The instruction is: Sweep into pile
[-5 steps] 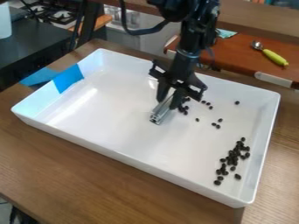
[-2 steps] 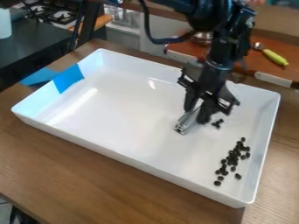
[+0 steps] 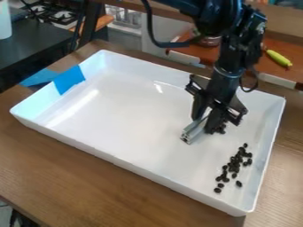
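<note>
Some blue tape (image 3: 69, 80) on the left end of the white tray (image 3: 130, 119); right of centre, a metal bar (image 3: 195, 132) clamped in the tool (image 3: 206, 121); just beside, some dark beans (image 3: 221, 129); near the right wall, a larger bean cluster (image 3: 234, 164).

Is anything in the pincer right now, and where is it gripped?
Yes, the pincer holds a grey metal bar, gripped behind its near end, which sticks out toward the camera.
</note>
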Controlling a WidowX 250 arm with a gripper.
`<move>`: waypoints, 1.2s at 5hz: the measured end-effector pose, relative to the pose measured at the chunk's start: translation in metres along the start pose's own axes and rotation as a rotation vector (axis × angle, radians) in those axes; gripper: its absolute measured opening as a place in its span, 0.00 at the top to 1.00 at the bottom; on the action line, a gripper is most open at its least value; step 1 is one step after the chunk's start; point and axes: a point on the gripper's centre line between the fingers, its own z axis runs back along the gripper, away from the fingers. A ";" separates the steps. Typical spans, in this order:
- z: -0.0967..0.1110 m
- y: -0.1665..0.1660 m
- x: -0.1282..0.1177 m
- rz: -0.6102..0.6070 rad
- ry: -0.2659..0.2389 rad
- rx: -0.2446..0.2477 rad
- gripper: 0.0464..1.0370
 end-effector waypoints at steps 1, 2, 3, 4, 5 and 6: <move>0.003 -0.021 -0.001 -0.039 -0.001 -0.018 0.71; 0.004 -0.023 -0.003 -0.036 0.011 -0.033 0.71; 0.006 -0.037 -0.005 -0.046 0.018 -0.062 0.71; 0.007 -0.045 -0.006 -0.054 0.022 -0.083 0.71; 0.009 -0.046 -0.011 -0.054 0.017 -0.097 0.71; 0.014 -0.034 -0.014 -0.033 0.041 -0.123 0.71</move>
